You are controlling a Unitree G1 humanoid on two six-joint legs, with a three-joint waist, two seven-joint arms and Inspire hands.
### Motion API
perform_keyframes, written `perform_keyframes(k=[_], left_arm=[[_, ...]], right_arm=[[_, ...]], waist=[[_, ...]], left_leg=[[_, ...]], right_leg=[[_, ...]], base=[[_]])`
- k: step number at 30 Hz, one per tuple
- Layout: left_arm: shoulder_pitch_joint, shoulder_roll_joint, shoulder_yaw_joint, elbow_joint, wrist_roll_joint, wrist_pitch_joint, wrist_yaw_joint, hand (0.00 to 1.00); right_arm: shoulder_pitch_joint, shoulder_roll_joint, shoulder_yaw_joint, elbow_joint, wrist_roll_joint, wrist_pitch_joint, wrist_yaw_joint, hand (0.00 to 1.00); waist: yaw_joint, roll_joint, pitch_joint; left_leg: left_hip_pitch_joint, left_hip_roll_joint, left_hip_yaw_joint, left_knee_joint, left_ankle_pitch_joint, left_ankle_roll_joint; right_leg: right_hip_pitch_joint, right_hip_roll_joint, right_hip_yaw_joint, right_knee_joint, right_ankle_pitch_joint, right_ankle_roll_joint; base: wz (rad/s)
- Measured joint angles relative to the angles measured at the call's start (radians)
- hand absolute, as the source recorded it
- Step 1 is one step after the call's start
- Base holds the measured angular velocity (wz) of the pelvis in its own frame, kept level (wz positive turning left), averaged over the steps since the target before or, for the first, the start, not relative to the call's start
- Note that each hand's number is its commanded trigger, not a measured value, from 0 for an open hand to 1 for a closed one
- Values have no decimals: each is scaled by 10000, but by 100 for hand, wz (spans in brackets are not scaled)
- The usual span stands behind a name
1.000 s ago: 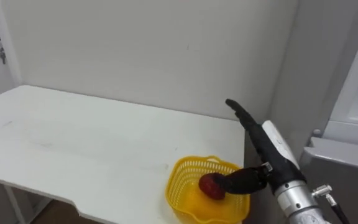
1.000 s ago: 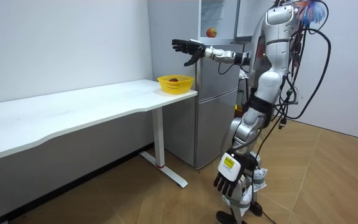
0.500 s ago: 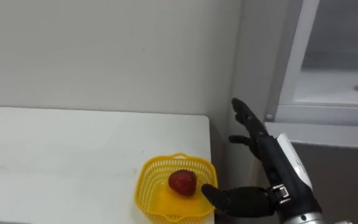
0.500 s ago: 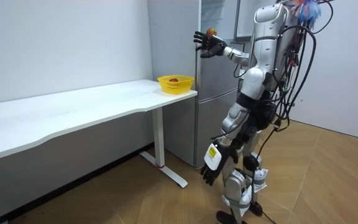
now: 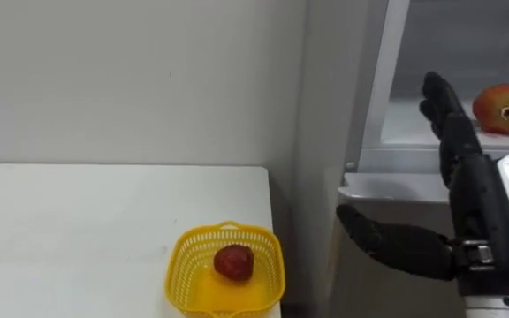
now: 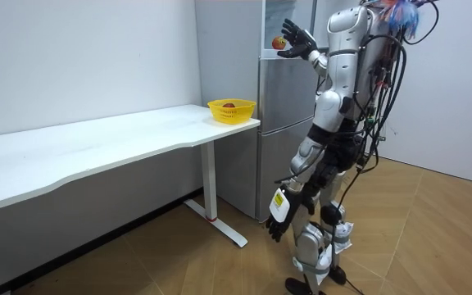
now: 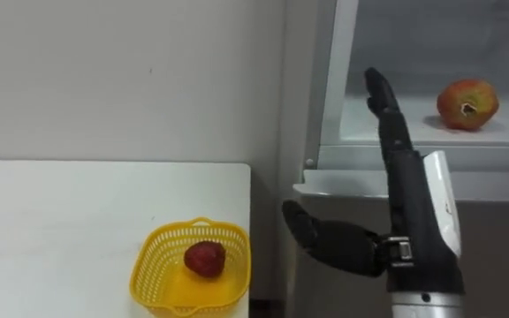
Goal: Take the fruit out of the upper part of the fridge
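Holding its fingers straight and thumb spread, the right hand point(image 5: 477, 194) stands near the round red-orange fruit point(image 5: 505, 108) on the white upper fridge shelf point(image 5: 406, 132), not touching it.

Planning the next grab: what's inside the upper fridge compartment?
One reddish round fruit sits on the white shelf. The right hand, fingers straight, covers part of the shelf beside it, so anything there is hidden.

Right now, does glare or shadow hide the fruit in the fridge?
Left eye view: no glare; the fruit is evenly lit on the pale shelf, apart from the right hand. Room view: no shadow covers the fruit there either, next to the hand.
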Motion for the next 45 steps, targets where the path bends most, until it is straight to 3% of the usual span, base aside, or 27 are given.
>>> perform_keyframes(k=[7, 11, 18, 21, 25, 28, 33, 36, 40, 45], left_arm=[[67, 3, 61, 22, -5, 3, 113, 0], [114, -1, 61, 19, 5, 1, 113, 0], [106, 0, 242, 7, 8, 6, 203, 0], [149, 16, 355, 7, 5, 36, 167, 0], [192, 38, 953, 28, 29, 28, 45, 0], [258, 194, 980, 29, 25, 48, 71, 0], [189, 191, 982, 29, 38, 132, 80, 0], [215, 197, 980, -115, 18, 180, 64, 0], [421, 258, 1173, -747, 43, 345, 4, 0], [543, 344, 1378, -1166, 43, 345, -10, 0]], right_arm=[[132, -10, -1205, -41, 25, -43, -1450, 0], [143, -36, -1536, -26, 54, -173, -2251, 0], [122, -200, -2078, 411, 665, -244, -2494, 0], [-114, -625, -2557, 895, 1374, 5, -2512, 0], [-882, -1107, -3122, 1781, 1824, 6, -2431, 0], [-1303, -1451, -3328, 2422, 1831, 94, -2448, 0], [-1838, -1837, -3331, 3531, 2039, 247, -2515, 0], [-2223, -1950, -3317, 4144, 2421, 465, -2350, 0], [-2461, -2516, -3290, 4675, 3257, 983, -1872, 0], [-2895, -3038, -3050, 4798, 4434, 1338, -1411, 0]], waist=[[-165, -203, 0], [-237, -286, 47], [-253, -444, 125], [-239, -592, 144], [-209, -778, 125], [-219, -946, 122], [-103, -1016, 124], [-25, -1024, 105], [144, -1034, 86], [221, -1238, 167]], left_leg=[[-1, -7, -6, -85, 2, -2], [-1, -2, -14, -81, -4, -9], [58, -7, -60, -192, -11, -16], [74, -21, -58, -165, -17, -7], [137, -23, -65, -155, -10, -9], [142, -34, -192, -108, -3, -19], [90, -53, -315, -5, -5, -16], [44, -52, -324, 24, -5, -16], [-24, -52, -340, 0, 3, -16], [-17, -42, -326, -37, 16, -38]], right_leg=[[27, 24, -22, -125, 11, 11], [11, 13, -106, -132, 12, 11], [110, 9, -162, -126, 12, 12], [143, -1, -142, -123, 7, 18], [216, 2, -143, -123, 7, 18], [307, 4, -243, -150, 6, 16], [368, 3, -339, -199, 2, 22], [357, 3, -353, -226, 3, 19], [308, -4, -431, -275, 1, 17], [331, 1, -526, -295, -2, 11]], base=[[-1], [0], [1], [0], [1], [11], [8], [0], [3], [2]])
